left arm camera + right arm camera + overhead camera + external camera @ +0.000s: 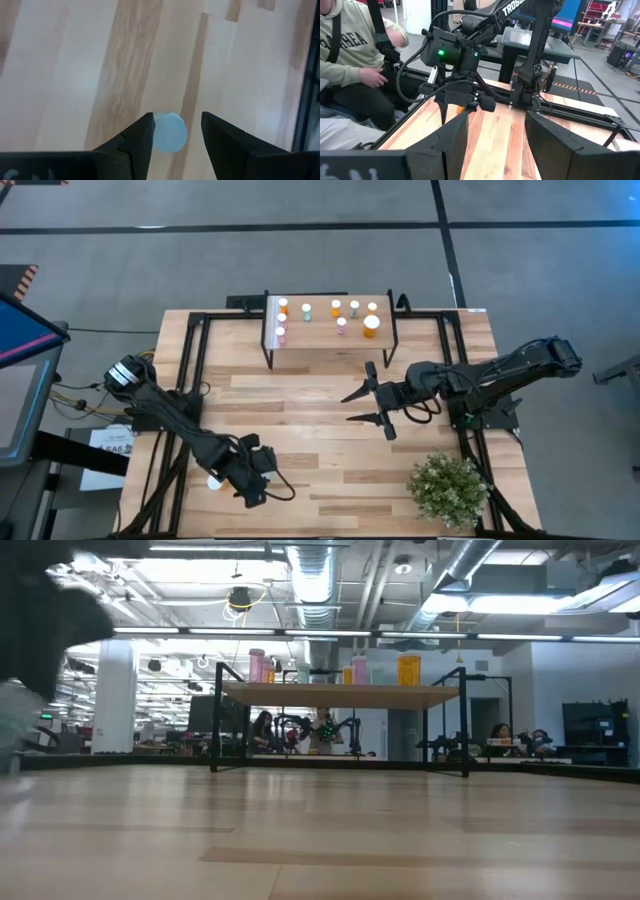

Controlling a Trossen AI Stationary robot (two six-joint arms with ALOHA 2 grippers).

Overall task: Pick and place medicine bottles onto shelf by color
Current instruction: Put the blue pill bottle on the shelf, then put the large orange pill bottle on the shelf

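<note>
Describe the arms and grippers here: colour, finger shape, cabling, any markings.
Both arms are black, jointed tubes with black cables looping along them. The left gripper and right gripper each have two dark, tapered, wedge-like fingers. The left arm carries a white-and-black round unit near its base. In the right wrist view the left arm shows white TROSSEN lettering and a green indicator light.

Bottle (169,131) body beneath cap hidden
</note>
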